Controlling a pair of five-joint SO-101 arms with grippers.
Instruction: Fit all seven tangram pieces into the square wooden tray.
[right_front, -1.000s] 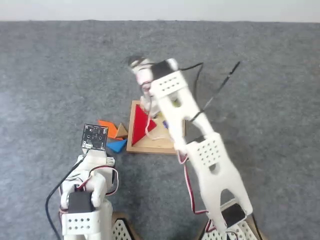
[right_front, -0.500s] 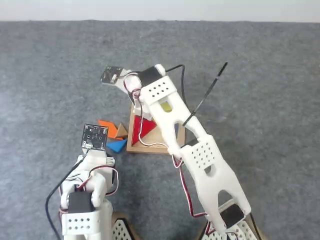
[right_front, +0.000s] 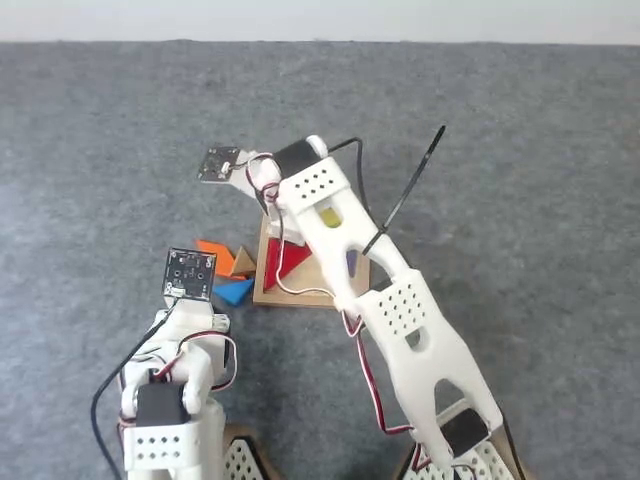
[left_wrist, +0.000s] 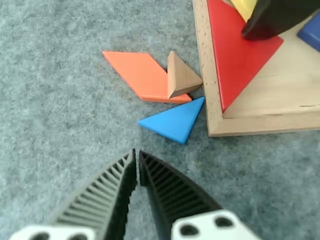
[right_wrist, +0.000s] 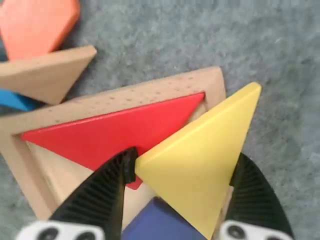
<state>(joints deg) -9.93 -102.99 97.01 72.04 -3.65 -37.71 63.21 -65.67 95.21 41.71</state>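
The square wooden tray (right_front: 300, 296) lies mid-table with a red triangle (right_front: 279, 263) inside along its left wall. My right gripper (right_wrist: 185, 160) is shut on a yellow triangle (right_wrist: 200, 170), held tilted over the tray's corner (right_wrist: 125, 95), overlapping the red triangle (right_wrist: 110, 132) and a dark blue piece (right_wrist: 160, 222). Just left of the tray lie an orange parallelogram (left_wrist: 142, 75), a plain wooden triangle (left_wrist: 180, 77) and a light blue triangle (left_wrist: 175, 120). My left gripper (left_wrist: 136, 155) is shut and holds nothing, a short way in front of the light blue triangle.
Grey carpet covers the table all around. The right arm (right_front: 330, 215) stretches over the tray and hides much of its inside from above. The left arm's wrist (right_front: 190, 273) hangs by the loose pieces, near the tray's left front corner.
The right arm's wrist has swung left over the tray's far left corner, its camera now sticking out to the left. The left arm has stayed still.
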